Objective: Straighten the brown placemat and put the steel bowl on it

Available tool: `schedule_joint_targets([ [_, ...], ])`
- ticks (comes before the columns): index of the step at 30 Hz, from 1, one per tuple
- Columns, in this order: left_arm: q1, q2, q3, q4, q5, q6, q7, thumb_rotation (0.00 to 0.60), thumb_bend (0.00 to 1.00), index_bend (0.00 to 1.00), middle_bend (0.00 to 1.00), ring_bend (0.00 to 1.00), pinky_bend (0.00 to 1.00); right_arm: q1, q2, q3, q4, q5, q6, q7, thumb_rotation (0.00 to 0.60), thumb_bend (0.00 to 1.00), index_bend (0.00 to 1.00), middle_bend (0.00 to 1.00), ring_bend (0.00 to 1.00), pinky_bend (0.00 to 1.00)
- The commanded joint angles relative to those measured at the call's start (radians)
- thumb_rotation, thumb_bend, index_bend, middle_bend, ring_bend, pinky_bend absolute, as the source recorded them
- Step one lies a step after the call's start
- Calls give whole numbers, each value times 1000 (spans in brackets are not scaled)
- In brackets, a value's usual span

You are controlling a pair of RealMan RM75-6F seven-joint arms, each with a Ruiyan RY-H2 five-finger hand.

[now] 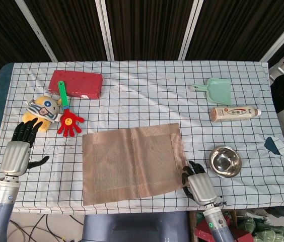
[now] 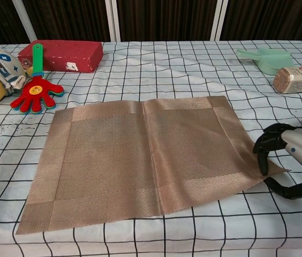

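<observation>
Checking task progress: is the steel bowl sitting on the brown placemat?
No, the steel bowl rests on the checked cloth beside the brown placemat.

I see a table covered in a white cloth with a black grid (image 1: 147,96). A brown woven placemat (image 1: 132,164) lies flat near the front edge, roughly square to it. A shiny steel bowl (image 1: 225,161) sits toward the front right corner, apart from the mat. Along the right side lie a cream tube (image 1: 235,113) and a mint green dustpan (image 1: 215,91). At the left are a red brick-shaped block (image 1: 76,83), a red hand-shaped clapper (image 1: 69,121) and a yellow plush toy (image 1: 40,112).
</observation>
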Motion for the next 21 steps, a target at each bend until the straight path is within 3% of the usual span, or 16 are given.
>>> schedule_joint_targets([
  [1,0,0,1,0,1,0,0,600,40,37,1,0,0,-11,3,2,-7,11,6,-22,600,483,682,289,115,191],
  [21,2,-2,2,-1,8,4,0,600,40,38,1,0,0,-74,-21,11,-33,42,40,-118,600,505,686,292,115,191],
])
